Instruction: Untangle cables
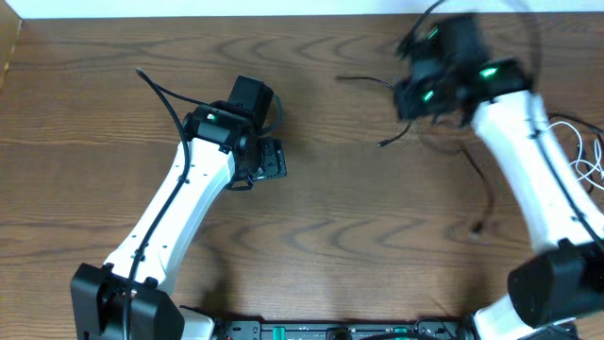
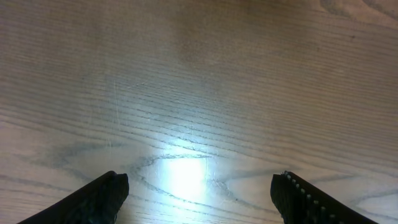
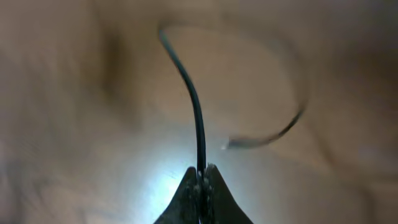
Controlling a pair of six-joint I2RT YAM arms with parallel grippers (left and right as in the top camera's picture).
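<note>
**R:** Fingertips of the right gripper sit lowest in the right wrist view, pressed together on a thin black cable. The cable rises from the pinch and bends left at the top. Its far loop is smeared by blur; only one dark stretch at mid-right reads clearly.

**K:** Overhead confirmation?

**R:** Partial. That gripper is motion-blurred there, near the far edge of the table, and its jaws cannot be read from above. Thin black strands trail out of it to the left and lower left.

**K:** Other cables?

**R:** A second black cord lies on the wood just beside the right arm, running toward the near side; whether it joins the held one cannot be told. A white cable is looped at the right edge, cut off by the frame and partly behind the arm.

**K:** Left side?

**R:** Left gripper is spread wide. Only the tips of its fingers show, in the bottom corners of its wrist view, with bare wood and glare between them. It holds nothing and is well apart from every cable.
</note>
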